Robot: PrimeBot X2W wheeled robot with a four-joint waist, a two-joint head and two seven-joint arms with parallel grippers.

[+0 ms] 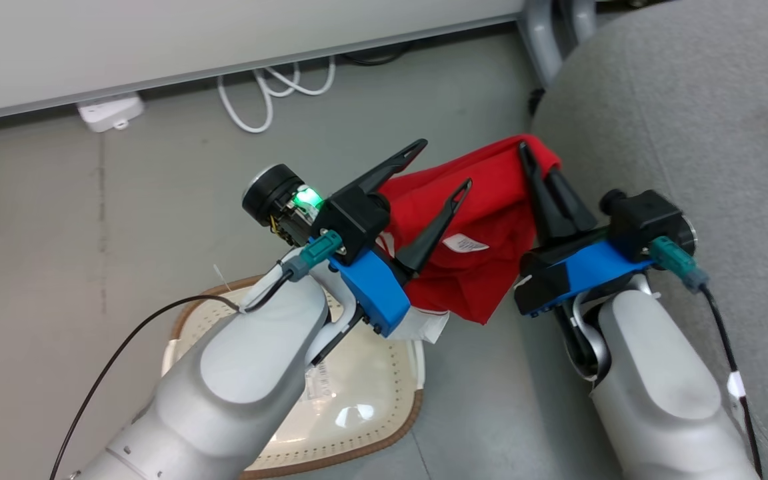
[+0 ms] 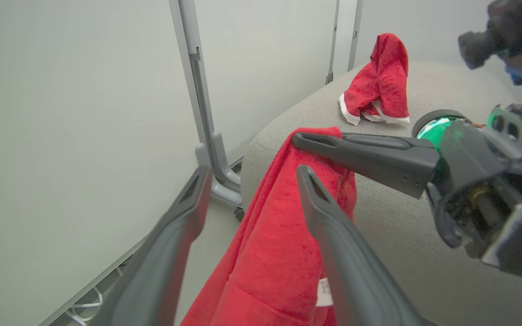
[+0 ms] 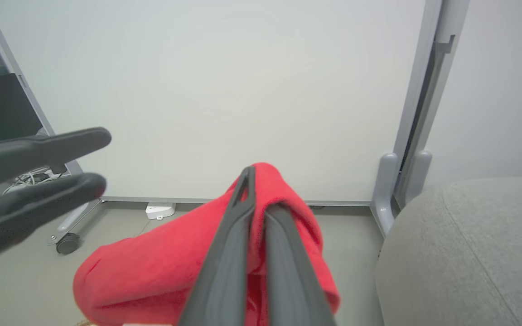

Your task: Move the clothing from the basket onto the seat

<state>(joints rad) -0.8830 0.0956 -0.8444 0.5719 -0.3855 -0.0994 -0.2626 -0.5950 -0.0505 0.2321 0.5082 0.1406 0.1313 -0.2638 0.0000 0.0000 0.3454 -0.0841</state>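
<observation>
A red clothing piece (image 1: pixel 491 220) with a small white label hangs in the air between the basket (image 1: pixel 417 410) and the grey seat (image 1: pixel 677 120). My right gripper (image 1: pixel 536 159) is shut on its upper edge, seen close in the right wrist view (image 3: pixel 261 194). My left gripper (image 1: pixel 441 167) stands open just left of the hanging fabric (image 2: pixel 279 235), with nothing between its fingers (image 2: pixel 197 181). A second red garment (image 2: pixel 379 81) with white trim lies on the seat (image 2: pixel 424 235). My left forearm covers part of the basket.
A pale partition panel (image 3: pixel 252 90) on grey wheeled legs (image 3: pixel 390 190) stands behind, close to the seat's corner. A white power strip (image 1: pixel 111 112) and white cables (image 1: pixel 271 87) lie on the grey floor beneath it.
</observation>
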